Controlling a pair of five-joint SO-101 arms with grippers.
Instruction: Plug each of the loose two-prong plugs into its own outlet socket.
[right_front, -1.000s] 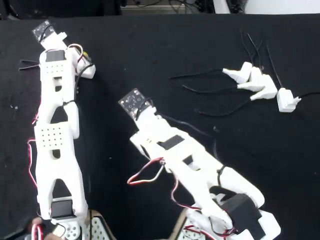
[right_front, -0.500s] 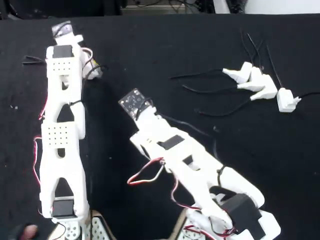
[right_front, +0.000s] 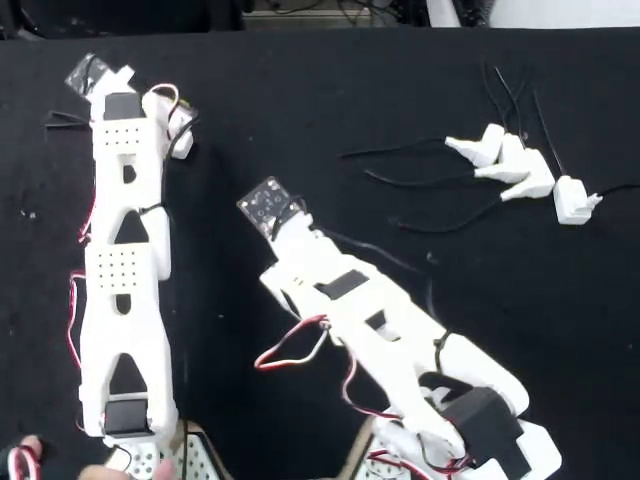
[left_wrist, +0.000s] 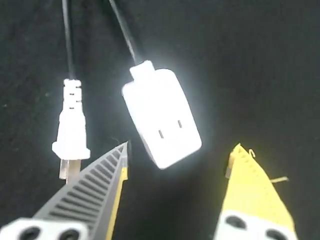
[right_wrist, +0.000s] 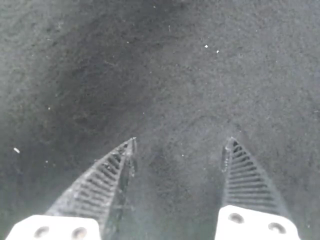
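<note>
The left gripper (left_wrist: 181, 147) stands with its jaws wide apart and nothing between them, the grey finger (left_wrist: 97, 177) on one side and the yellow finger (left_wrist: 252, 182) on the other. It hovers over a white socket block (left_wrist: 160, 115) that lies flat on the black cloth (left_wrist: 260, 60) with its two slots facing up and nothing in them. Just beside the socket block, apart from it, lies a white two-prong plug (left_wrist: 71, 132). Its prongs (left_wrist: 66, 170) are bare and sit next to the grey fingertip, so this pair is plainly not joined yet. Each piece trails its own black cord (left_wrist: 122, 32) away from the gripper. The right gripper (right_wrist: 181, 144) is likewise spread wide and holds nothing, poised above bare cloth. In the high view the left arm (right_front: 125, 280) stretches to the far left corner of the table, while the right arm (right_front: 370, 310) points at the middle, well apart from any plug. Far to the right a cluster of white plugs and sockets (right_front: 515, 165) lies bunched together, with a small white block (right_front: 572, 200) just beside it and thin cords fanning out. Those pieces look mated in pairs, though they are too small to be sure. By my reading the task is probably near its end: the right-hand cluster looks already plugged together, neither gripper has a plug, and only the left pair plainly remains to be dealt with.
</note>
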